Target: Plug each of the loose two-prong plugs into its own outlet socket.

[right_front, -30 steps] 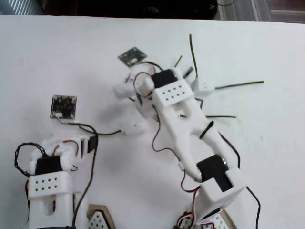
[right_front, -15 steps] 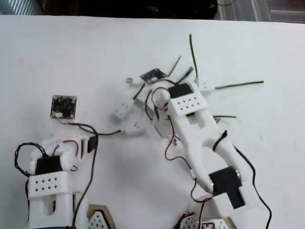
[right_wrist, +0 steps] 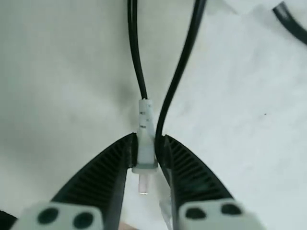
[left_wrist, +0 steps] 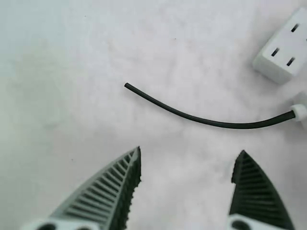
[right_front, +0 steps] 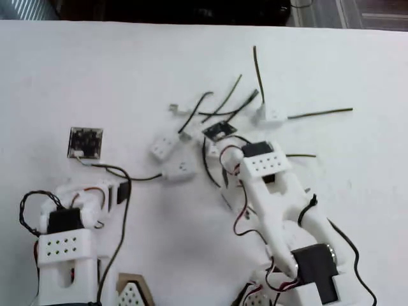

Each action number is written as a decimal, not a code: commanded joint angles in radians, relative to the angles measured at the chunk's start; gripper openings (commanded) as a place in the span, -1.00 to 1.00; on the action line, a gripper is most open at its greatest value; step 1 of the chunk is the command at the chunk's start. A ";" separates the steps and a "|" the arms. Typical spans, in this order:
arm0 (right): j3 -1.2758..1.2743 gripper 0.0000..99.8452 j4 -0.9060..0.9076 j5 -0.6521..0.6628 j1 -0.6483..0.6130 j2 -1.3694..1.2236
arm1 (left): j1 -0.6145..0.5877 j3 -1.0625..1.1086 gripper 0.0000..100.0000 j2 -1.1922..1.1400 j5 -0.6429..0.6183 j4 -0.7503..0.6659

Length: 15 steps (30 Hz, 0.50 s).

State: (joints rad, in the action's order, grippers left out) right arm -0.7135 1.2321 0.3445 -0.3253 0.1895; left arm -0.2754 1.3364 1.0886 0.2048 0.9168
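Observation:
My right gripper [right_wrist: 146, 139] is shut on a white two-prong plug [right_wrist: 143, 122], prongs pointing back toward the wrist; its black cable [right_wrist: 134, 52] runs away from me and a second black cable [right_wrist: 180, 72] lies against one finger. In the high view the right arm [right_front: 268, 185] reaches to the table's middle. Two white outlet blocks [right_front: 164, 146] [right_front: 180, 169] lie just left of it, and a third [right_front: 271, 115] lies farther back. My left gripper [left_wrist: 188, 158] hangs open over bare table near a black cable [left_wrist: 192, 117] and an outlet block [left_wrist: 283, 48].
Several loose dark cables [right_front: 223, 102] fan out across the back middle of the white table [right_front: 331, 70]. A small white plug piece [right_front: 173, 109] lies behind the outlet blocks. The left arm [right_front: 64, 242] sits at the near left corner.
The right arm has drawn back toward the near edge and to the right, taking the plug and its cable along. One outlet block now lies nearer than before. The left arm is unchanged.

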 commanded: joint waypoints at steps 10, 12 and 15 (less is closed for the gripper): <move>0.046 -0.62 0.111 0.000 -0.041 0.163 | -0.004 -0.003 -0.39 0.021 0.011 -0.018; 0.017 -0.68 0.107 0.000 -0.058 0.182 | -0.004 -0.003 -0.39 0.021 0.011 -0.018; -0.043 -0.70 0.053 0.000 -0.085 0.177 | -0.004 -0.003 -0.39 0.021 0.011 -0.018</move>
State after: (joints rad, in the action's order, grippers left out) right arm -0.7350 1.3241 0.3445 -0.3913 0.3353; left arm -0.2754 1.3364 1.0886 0.2048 0.9168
